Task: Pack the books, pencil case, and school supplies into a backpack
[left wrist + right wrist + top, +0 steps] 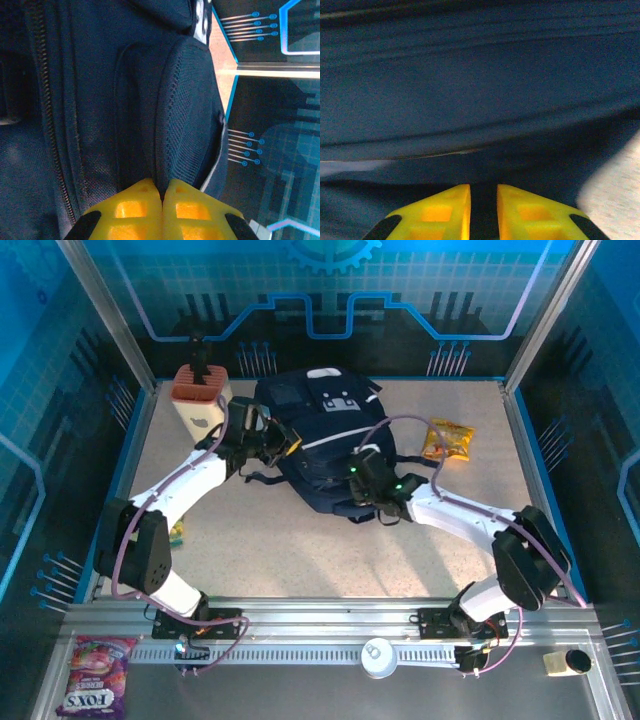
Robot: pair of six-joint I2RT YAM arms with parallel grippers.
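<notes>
The navy-blue backpack [320, 435] lies in the middle of the table, its white patches towards the back. My left gripper [283, 447] is at its left edge; in the left wrist view the yellow fingertips [163, 192] are pressed together on a fold of the backpack's [185, 110] mesh fabric. My right gripper [362, 475] rests on the lower right part of the bag. Its fingers [483, 200] stand a narrow gap apart with dark backpack fabric [480, 100] between them. The books, pencil case and school supplies are out of view.
A beige holder with a terracotta top [200, 400] stands at the back left, close to the left arm. A yellow-orange snack packet [447, 440] lies right of the bag, and a green packet [177, 532] beside the left arm. Dark walls with blue patterns enclose the table.
</notes>
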